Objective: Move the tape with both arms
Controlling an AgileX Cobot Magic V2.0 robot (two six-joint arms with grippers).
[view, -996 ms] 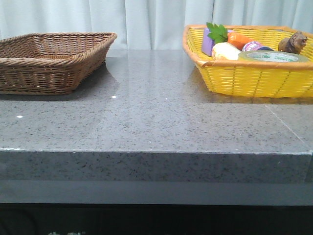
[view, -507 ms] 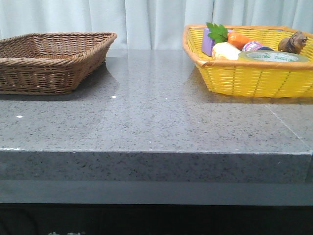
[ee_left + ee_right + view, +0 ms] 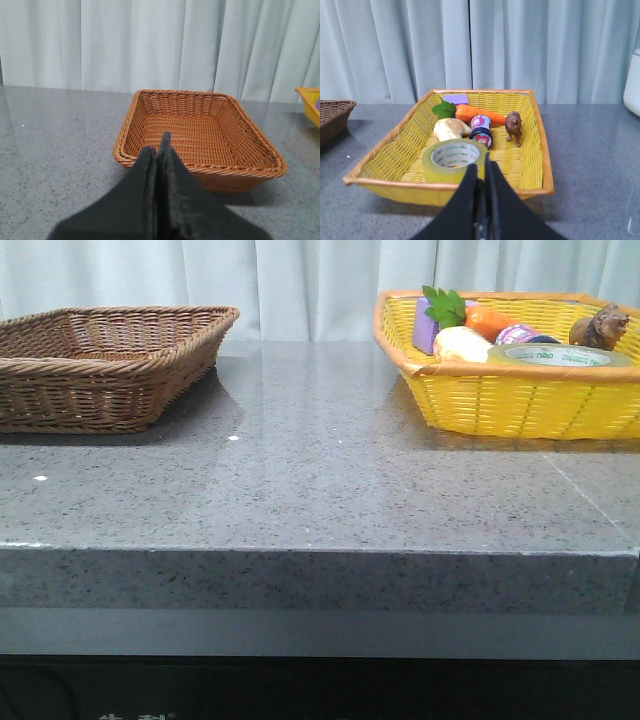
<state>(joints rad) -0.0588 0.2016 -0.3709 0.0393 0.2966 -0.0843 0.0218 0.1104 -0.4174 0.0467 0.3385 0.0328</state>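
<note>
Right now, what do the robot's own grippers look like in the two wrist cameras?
Only the finger parts show. The left gripper has matte black, angular fingers that widen from narrow tips, with a rough, slightly dusty surface. The right gripper looks the same: smooth black wedge-shaped fingers. No cables, markings or arm links are visible.

A staged lab bench: granite counter (image 3: 320, 490), curtain backdrop (image 3: 300, 280) (plain, pale grey).

Tape (image 3: 560, 356) lower half is hidden behind the yellow basket (image 3: 520, 400) front wall at the bench's far right corner, the basket's right end and the brown basket (image 3: 100, 390) left end are cut off, and the core's green lettering is too small to be read.
</note>
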